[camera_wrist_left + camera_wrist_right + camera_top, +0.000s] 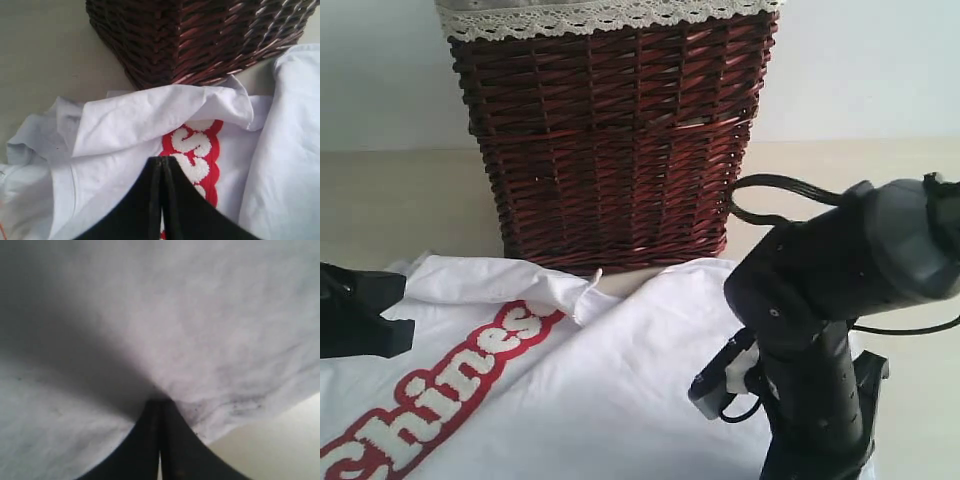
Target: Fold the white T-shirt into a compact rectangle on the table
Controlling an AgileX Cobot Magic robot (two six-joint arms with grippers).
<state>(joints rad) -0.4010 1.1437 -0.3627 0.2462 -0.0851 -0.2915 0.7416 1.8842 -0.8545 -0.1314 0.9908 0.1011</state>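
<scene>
The white T-shirt [620, 380] lies spread on the table [380, 210], its red-outlined lettering [450, 385] running toward the lower left. One sleeve is folded back next to the basket [165, 112]. My left gripper [162, 160] is shut with nothing between its fingers and hovers well above the shirt [192, 152]; in the exterior view it shows as a black shape [365, 312] at the left edge. My right gripper [160, 402] is shut, its tips pinched into white cloth [190, 320] that fills the right wrist view. The right arm [820, 330] hides that grip in the exterior view.
A dark red wicker basket [610, 140] with lace trim [600, 18] stands right behind the shirt, its base next to the folded sleeve. A black cable [760, 190] loops behind the right arm. Bare table shows beside the cloth's edge [280, 440].
</scene>
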